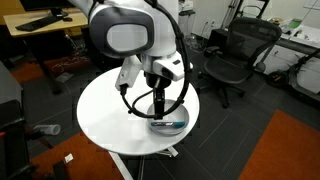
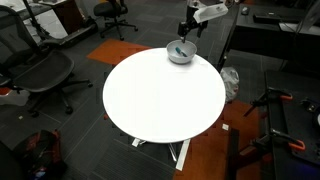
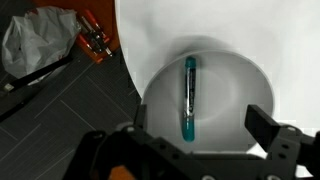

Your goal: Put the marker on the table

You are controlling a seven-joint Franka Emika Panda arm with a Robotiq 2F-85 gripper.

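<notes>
The marker [image 3: 189,98], dark with a teal end, lies inside the round silvery-grey bowl [image 3: 240,95]. The bowl stands near the edge of the round white table [image 1: 110,115], also seen in an exterior view [image 2: 160,95]. In both exterior views the bowl [image 1: 170,125] [image 2: 180,55] sits under my gripper [image 1: 160,108] [image 2: 186,32]. In the wrist view my gripper [image 3: 195,140] is open and hovers just above the bowl, with the marker's teal end between the fingers. It holds nothing.
Office chairs [image 1: 235,55] [image 2: 45,70] stand around the table. Wooden desks [image 1: 40,25] are at the back. A crumpled bag [image 3: 40,45] and a small orange item [image 3: 93,40] lie on the dark floor beside the table edge.
</notes>
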